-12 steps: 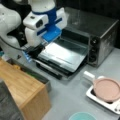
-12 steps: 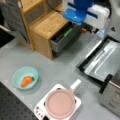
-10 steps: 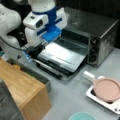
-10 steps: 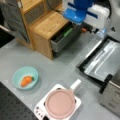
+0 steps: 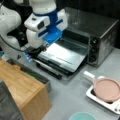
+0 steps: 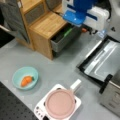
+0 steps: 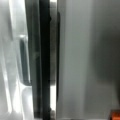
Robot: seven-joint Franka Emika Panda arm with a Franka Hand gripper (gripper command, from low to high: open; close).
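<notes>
In a front view, left to right: the light wooden drawer cabinet (image 5: pixel 25 87); the gripper (image 5: pixel 35 51), positioned well above the front edge of the lowered grey metal oven door (image 5: pixel 63 56), finger state cannot be determined; the silver toaster oven (image 5: pixel 100 37); the pink lidded pan (image 5: pixel 106 88) on a white hob.

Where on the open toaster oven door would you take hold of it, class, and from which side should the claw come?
Grip the oven door by its dark front edge bar, coming from above. The door lies flat and open, so that bar juts out free over the table. The claw is well above that edge.
</notes>
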